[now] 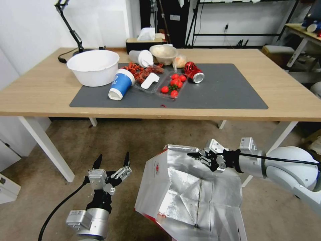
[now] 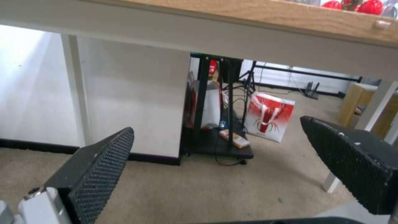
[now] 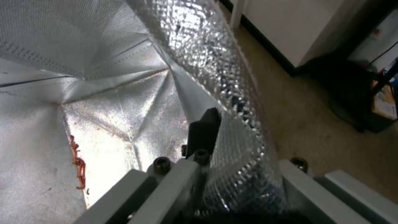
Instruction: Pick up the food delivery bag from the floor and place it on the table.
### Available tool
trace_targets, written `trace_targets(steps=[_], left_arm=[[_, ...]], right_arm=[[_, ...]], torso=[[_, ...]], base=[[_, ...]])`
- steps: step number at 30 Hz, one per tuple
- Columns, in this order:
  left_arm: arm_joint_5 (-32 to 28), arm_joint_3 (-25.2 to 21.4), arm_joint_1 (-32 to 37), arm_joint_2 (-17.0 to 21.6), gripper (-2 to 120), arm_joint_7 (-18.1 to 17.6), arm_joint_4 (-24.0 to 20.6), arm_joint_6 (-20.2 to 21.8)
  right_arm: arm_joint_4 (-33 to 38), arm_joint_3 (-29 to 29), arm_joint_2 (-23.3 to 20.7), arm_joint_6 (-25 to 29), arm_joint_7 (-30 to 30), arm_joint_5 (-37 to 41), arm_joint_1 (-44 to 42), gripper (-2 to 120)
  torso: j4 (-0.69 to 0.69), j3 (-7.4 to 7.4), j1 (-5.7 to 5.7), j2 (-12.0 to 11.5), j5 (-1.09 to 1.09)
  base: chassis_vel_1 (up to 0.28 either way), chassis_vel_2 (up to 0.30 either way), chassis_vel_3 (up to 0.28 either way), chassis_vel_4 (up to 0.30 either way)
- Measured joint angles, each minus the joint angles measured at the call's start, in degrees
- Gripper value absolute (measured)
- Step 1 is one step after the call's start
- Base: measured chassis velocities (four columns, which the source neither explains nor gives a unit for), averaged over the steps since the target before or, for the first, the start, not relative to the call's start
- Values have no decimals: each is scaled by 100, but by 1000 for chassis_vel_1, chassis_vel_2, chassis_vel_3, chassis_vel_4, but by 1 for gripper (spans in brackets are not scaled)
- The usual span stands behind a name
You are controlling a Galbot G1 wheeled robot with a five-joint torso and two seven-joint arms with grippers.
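The large boxy white food delivery bag [image 1: 192,195] with red side trim, a small red round logo and shiny silver foil lining sits open on the dull beige-brown mottled floor [image 1: 127,140], at 6 o'clock from the wide light-wood desk [image 1: 50,90] with white angled legs and a dark grey mat [image 1: 224,90].

The right claw [image 1: 197,156] comes in from 3 o'clock and is pressed together on the bag's far top rim. In the right wrist view 1 black finger [image 3: 204,132] lies against the foil inside, with the rim wall [image 3: 232,102] running between the fingers.

The left claw [image 1: 112,161] hangs above the floor at 9 o'clock of the bag, apart from it, fingers spread and pointing toward the desk. The left wrist view has its 2 black ribbed pads [image 2: 101,165] wide apart with nothing between them, facing under the desk edge [image 2: 232,37].
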Motion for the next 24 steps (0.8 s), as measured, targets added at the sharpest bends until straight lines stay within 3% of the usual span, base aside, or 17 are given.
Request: trace_targets(steps=[24], left_arm=[[7,12,39,-17,100,9,-53,-9]], right_arm=[[97,146,-54,-10,5,8,-164,0]], torso=[[0,361,237,600,0]], base=[[0,0,0,0]])
